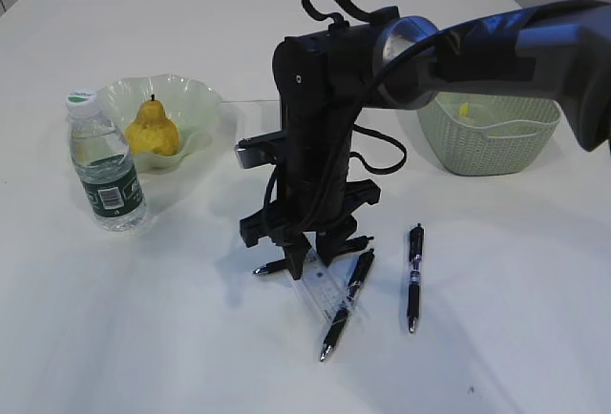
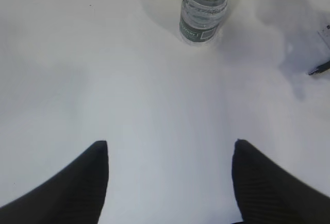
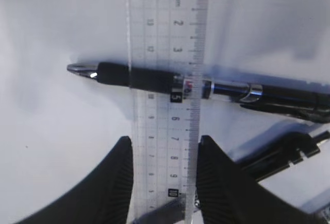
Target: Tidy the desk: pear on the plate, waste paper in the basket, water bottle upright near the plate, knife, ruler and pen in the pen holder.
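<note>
My right gripper (image 1: 307, 259) (image 3: 162, 141) reaches down at the table's middle and is shut on the edges of a clear ruler (image 3: 165, 38) (image 1: 326, 295). A black pen (image 3: 154, 78) (image 1: 270, 267) lies crosswise under the ruler. Two more pens (image 1: 347, 304) (image 1: 413, 279) lie to the right. The pear (image 1: 153, 129) sits on the pale green plate (image 1: 202, 101). The water bottle (image 1: 107, 168) (image 2: 203, 12) stands upright beside it. My left gripper (image 2: 170, 144) is open over bare table. The knife and the pen holder are out of view.
A light green basket (image 1: 489, 142) stands at the back right with something yellow (image 1: 465, 109) inside. The right arm's dark body (image 1: 325, 99) rises over the middle of the white table (image 1: 143, 338).
</note>
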`<act>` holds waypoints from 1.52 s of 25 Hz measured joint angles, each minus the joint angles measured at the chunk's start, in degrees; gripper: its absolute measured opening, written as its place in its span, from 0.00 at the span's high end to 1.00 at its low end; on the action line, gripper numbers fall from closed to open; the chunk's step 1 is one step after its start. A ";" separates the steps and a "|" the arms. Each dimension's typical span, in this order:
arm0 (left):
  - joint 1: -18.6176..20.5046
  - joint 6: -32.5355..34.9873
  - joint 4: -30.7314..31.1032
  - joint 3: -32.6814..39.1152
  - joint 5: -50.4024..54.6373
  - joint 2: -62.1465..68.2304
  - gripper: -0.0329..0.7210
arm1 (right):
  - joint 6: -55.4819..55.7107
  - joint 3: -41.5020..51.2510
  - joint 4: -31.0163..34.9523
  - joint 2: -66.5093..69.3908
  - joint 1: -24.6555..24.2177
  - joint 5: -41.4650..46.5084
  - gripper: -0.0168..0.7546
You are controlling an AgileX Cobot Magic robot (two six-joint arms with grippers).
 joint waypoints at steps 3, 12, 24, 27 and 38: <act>0.00 0.00 0.00 0.00 0.00 0.00 0.26 | 0.00 -0.37 0.00 0.00 0.00 1.41 0.57; 0.00 0.00 0.00 0.00 0.00 0.00 0.26 | 0.00 -6.77 0.00 0.02 0.00 1.91 0.57; 0.00 0.00 0.24 0.00 0.00 0.00 0.26 | -1.14 -8.80 -0.13 0.02 0.00 1.70 0.57; 0.00 0.00 0.70 0.00 0.00 0.00 0.26 | -1.14 -8.80 -0.13 -0.54 0.00 1.91 0.57; 0.00 0.00 0.84 0.00 0.00 0.00 0.26 | -1.36 -8.80 -2.18 -7.63 0.00 1.91 0.57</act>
